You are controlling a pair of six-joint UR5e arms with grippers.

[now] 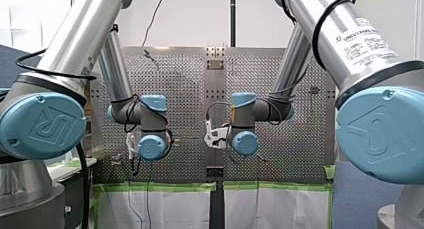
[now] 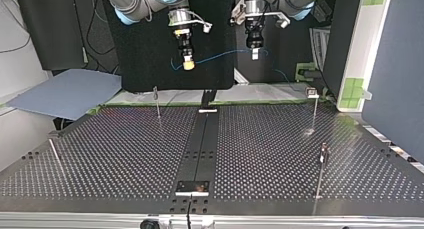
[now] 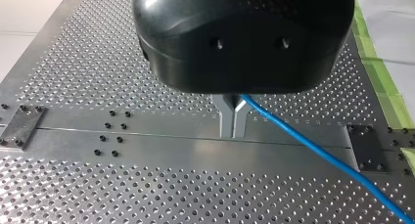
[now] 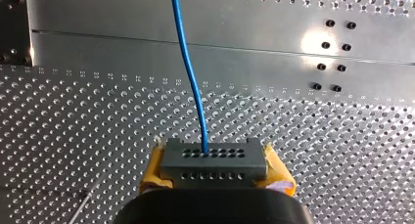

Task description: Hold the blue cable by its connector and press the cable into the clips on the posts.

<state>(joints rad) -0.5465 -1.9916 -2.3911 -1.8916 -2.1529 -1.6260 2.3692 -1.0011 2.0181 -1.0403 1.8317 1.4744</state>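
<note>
Although the cable [image 3: 313,150] is gripped, none of it is in the clips [image 2: 312,92] yet. You're at the carry stage, and the pressing is all left to do.

Right end effector [image 2: 188,65]: yellow pads clamped on the connector [image 4: 214,161], a dark block with rows of holes. The cable leaves its face and runs across the centre strip [image 2: 200,144] of the worktop [image 2: 100,159].

Left end effector [image 3: 232,119]: metal fingers pressed together, pinching the cable further along. The free length trails off to one side, past the strip.

In the top view the cable hangs as a short sagging span between the two end effectors, high above the far end of the strip and touching nothing below.

Posts [image 2: 314,111]: thin uprights on both sides of the strip, two to its right in the top view and at least one to its left. All are well apart from the cable. The clip heads are too small to read in detail.

Done: connector grasp and second grip. Left: bring the span down to a post, seat it in that clip, then repeat for the other posts. My call is that you need the span taut before lowering, because the slack could miss a clip.

Containers: none show. The clips are the only holders, and they look empty.
</note>
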